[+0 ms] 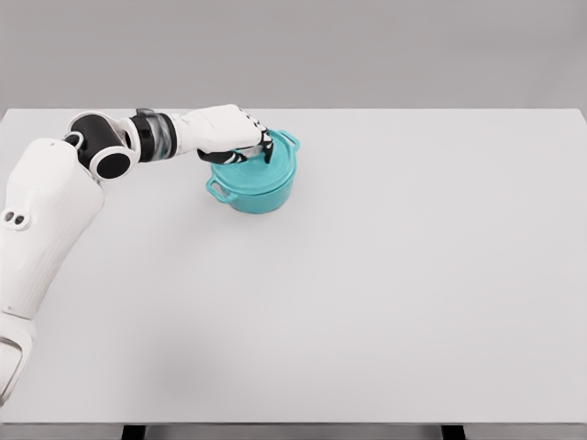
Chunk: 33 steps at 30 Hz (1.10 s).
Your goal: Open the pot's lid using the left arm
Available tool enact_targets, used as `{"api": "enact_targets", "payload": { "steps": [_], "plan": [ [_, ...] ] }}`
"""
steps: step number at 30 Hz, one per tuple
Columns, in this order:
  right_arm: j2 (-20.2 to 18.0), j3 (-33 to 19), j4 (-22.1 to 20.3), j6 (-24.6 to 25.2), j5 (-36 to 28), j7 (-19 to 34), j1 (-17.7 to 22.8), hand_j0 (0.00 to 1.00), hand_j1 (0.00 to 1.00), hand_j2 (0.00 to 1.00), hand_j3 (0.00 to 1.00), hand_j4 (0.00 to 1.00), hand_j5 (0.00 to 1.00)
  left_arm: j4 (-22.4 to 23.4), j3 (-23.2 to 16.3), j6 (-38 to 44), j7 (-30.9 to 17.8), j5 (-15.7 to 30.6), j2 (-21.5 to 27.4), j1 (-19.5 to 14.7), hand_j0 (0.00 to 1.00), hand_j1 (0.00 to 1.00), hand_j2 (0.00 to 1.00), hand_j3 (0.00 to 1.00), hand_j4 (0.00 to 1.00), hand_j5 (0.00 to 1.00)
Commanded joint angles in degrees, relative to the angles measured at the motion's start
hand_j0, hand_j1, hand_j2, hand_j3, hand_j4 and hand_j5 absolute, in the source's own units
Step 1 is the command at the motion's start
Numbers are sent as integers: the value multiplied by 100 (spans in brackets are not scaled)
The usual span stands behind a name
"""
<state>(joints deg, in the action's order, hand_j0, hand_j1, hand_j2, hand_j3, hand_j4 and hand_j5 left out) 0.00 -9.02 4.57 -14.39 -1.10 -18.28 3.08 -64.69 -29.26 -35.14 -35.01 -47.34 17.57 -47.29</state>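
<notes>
Teal round two-handled pot sits left of centre toward the back of the white table, lid on, left hand over it, fingers curled down, apparently clamped on the lid knob for lifting.

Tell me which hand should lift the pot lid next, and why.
Left. The left hand is already over the lid of the teal pot, fingers curled down onto its top. No right arm shows in the head view.
</notes>
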Motion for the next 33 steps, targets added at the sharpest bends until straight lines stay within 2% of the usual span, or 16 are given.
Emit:
{"api": "enact_targets", "payload": {
  "steps": [1, 7, 10, 12, 13, 16, 18, 20, 24, 27, 33],
  "plan": [
    [0, -4, 0, -2, -4, 0, 0, 100, 100, 100, 100, 100, 100, 0, 26, 14, 1, 24, 0, 0, 49, 49, 49, 49, 49, 49],
    [0, -4, 0, -2, -4, 0, 0, 100, 100, 100, 100, 100, 100, -8, 105, 14, 1, 111, 27, -97, 50, 50, 50, 50, 50, 50],
    [0, 5, 0, -2, -4, 0, -9, 100, 100, 100, 100, 100, 100, -26, 359, 14, 1, 225, 53, -114, 50, 50, 50, 50, 50, 50],
    [0, -4, 0, -2, -4, 0, 0, 100, 100, 100, 100, 100, 100, -61, 360, 14, 1, 559, 307, -211, 50, 50, 50, 50, 50, 50],
    [0, -4, 0, -2, -4, 0, 0, 100, 100, 100, 100, 100, 100, -70, 360, 14, 1, 884, 624, -229, 50, 50, 50, 50, 50, 50],
    [0, -4, 0, -2, -4, 0, 0, 100, 100, 100, 100, 100, 100, -79, 368, 14, 1, 1438, 1301, -220, 50, 50, 50, 50, 50, 50],
    [0, -4, 0, -2, -4, 0, -9, 100, 100, 100, 100, 100, 100, -79, 676, 14, 1, 1702, 1784, -150, 50, 50, 50, 50, 50, 50],
    [0, -4, 0, -2, -4, 0, 0, 100, 100, 100, 100, 100, 100, -79, 702, 14, 1, 1966, 2233, -105, 50, 50, 50, 50, 50, 50],
    [0, -4, 0, -2, -4, 0, 0, 100, 100, 100, 100, 100, 100, -79, 825, 14, 1, 2045, 2584, 606, 50, 50, 50, 50, 50, 50],
    [0, -4, 0, -2, -4, 0, -9, 100, 100, 100, 100, 100, 100, -465, 834, 14, 1, 2317, 2778, 1028, 50, 50, 50, 50, 50, 50],
    [0, -4, 0, -2, -4, 0, 0, 100, 100, 100, 100, 100, 100, -544, 834, 14, 1, 2370, 2795, 1283, 50, 50, 50, 50, 50, 50]
  ]
}}
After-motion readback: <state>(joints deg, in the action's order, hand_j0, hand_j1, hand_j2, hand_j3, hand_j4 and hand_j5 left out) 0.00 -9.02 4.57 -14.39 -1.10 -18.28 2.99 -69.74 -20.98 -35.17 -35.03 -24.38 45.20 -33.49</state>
